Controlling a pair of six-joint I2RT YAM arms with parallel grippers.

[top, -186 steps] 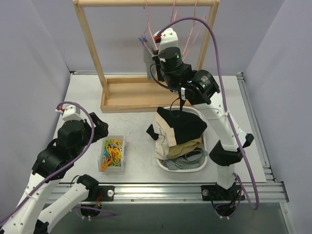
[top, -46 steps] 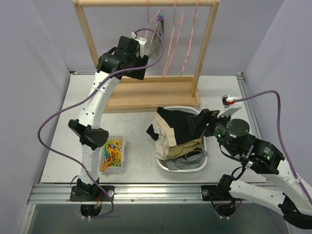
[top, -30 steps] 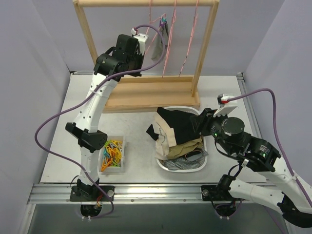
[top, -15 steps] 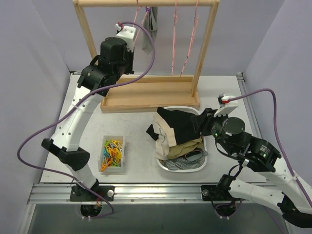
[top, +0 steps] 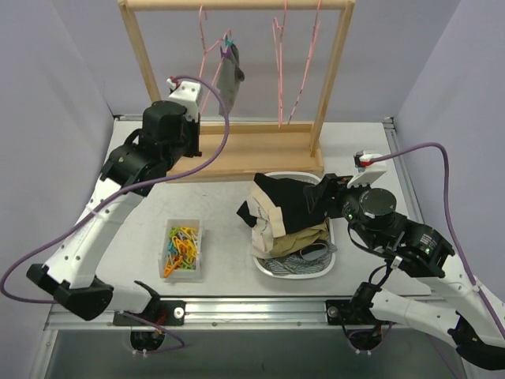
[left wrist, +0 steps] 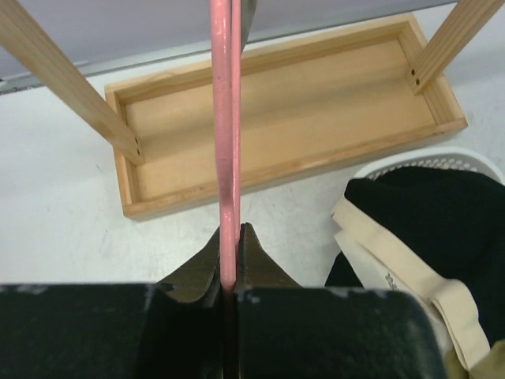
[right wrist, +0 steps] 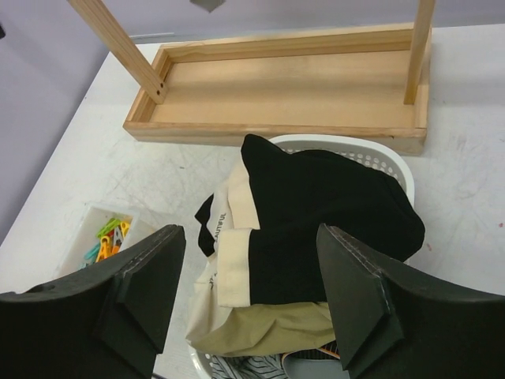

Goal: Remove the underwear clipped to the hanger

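Observation:
A small grey underwear hangs from coloured clips on a pink hanger under the wooden rack's top bar. My left gripper is shut on that hanger's lower wire; in the left wrist view the pink hanger runs straight up from between the closed fingers of the left gripper. The grey underwear's edge shows at the top. My right gripper stands open and holds nothing, above a black garment with cream trim piled in the white basket.
The wooden rack's tray base sits behind the basket, with posts at left and right. Two bare pink hangers dangle on the bar. A clear bin of coloured clips stands left of the basket.
My left arm has moved up, pulling the hanger with the grey underwear leftward along the bar. The right arm stays over the basket.

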